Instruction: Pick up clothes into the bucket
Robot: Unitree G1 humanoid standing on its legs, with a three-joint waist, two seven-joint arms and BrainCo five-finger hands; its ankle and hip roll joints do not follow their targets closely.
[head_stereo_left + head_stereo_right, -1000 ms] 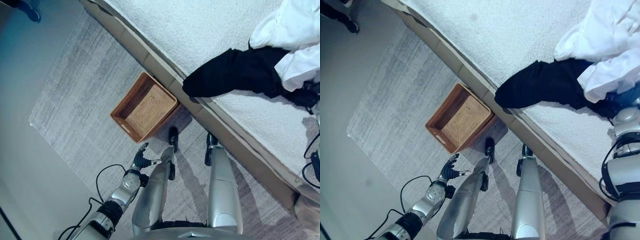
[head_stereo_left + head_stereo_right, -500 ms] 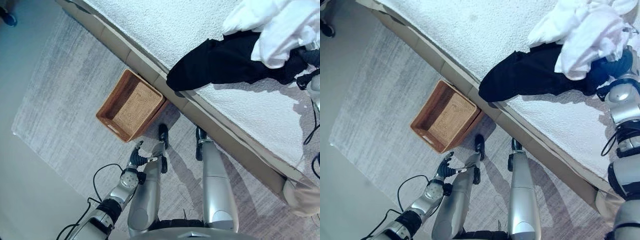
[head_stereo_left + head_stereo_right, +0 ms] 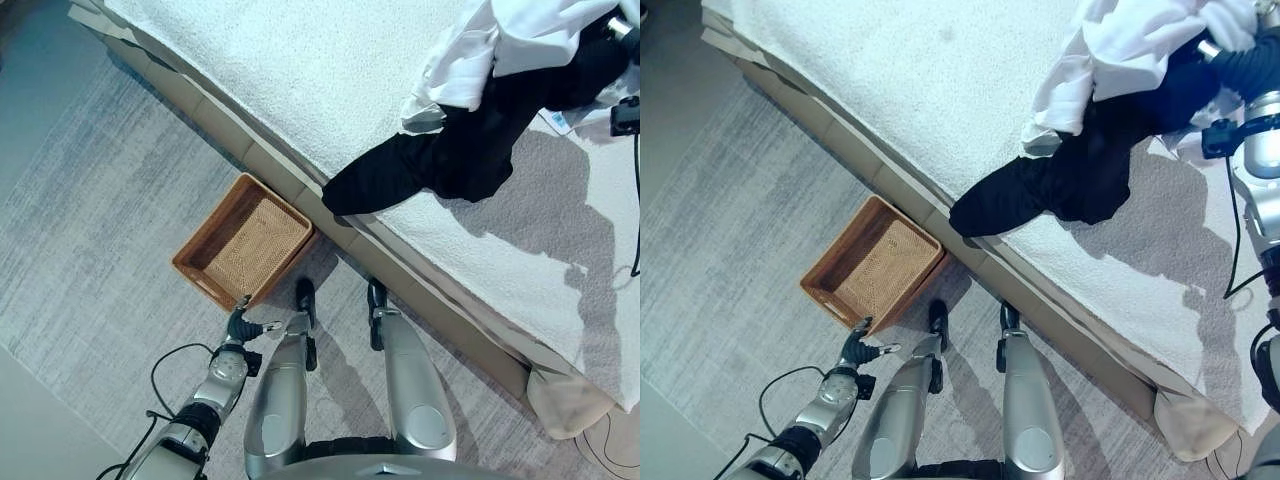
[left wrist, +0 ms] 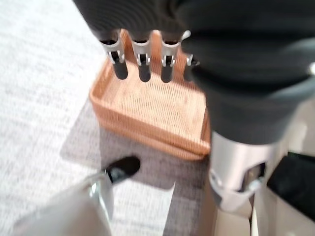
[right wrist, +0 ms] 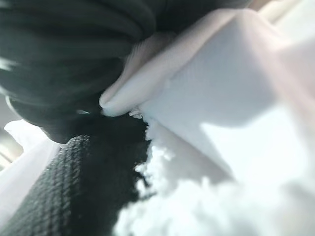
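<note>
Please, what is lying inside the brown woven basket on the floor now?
The woven basket shows a bare woven bottom, with no clothes in it. The black garment and white garment are on the bed. The floor under the basket is covered.

Basket (image 3: 241,241) set on rug (image 3: 90,230), against bed (image 3: 300,80) edge. Clothes (image 3: 470,130) heaped on bed, right of basket. Left hand (image 3: 241,325) held near basket's near rim.
</note>
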